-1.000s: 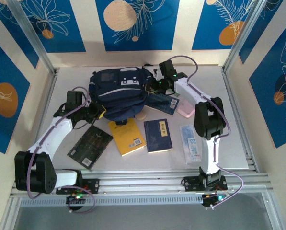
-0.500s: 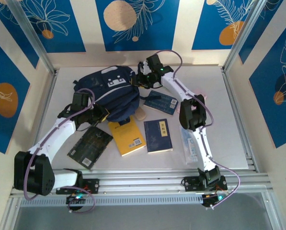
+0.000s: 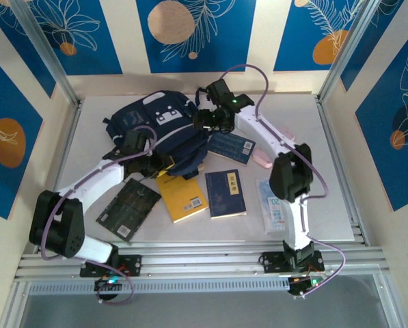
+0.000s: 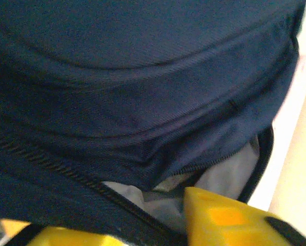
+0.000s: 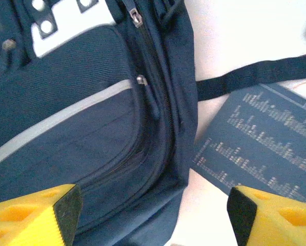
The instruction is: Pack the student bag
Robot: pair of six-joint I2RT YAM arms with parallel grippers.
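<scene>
— What lies closest to us on the counter [image 3: 333, 137]?

— A row of flat things. A black book [image 3: 128, 208] is on the left. Next comes a yellow book [image 3: 182, 196], then a dark blue book [image 3: 225, 193]. Last is a clear packet [image 3: 272, 208] with a number on it, partly hidden by the right arm [image 3: 289, 178].

— And the left tool [image 4: 137, 225]?

— It is just past the black book, right at the near edge of the student bag [image 3: 164, 130]. Its yellow fingers [image 4: 224, 218] stand a little apart. The bag's zipper edge runs between them, and I see no squeeze on it. Grey lining [image 4: 224, 174] peeks out of the bag's open mouth there.

— Where is the bag?

— It lies on the counter in the far left part, past the row of books, with its front pockets up. Its near edge reaches the yellow book.

— What is beside it?

— To its right lies another blue book [image 3: 231, 145] with small white writing. A dark strap [image 5: 255, 77] from the bag lies on the counter just beside that book. A pink thing [image 3: 264, 160] sits further right. I can't tell what it is.

— And the right tool [image 5: 153, 210]?

— It hangs over the bag's far right side, by the zipper pulls [image 5: 141, 80]. Its fingers are spread wide and hold nothing.
</scene>
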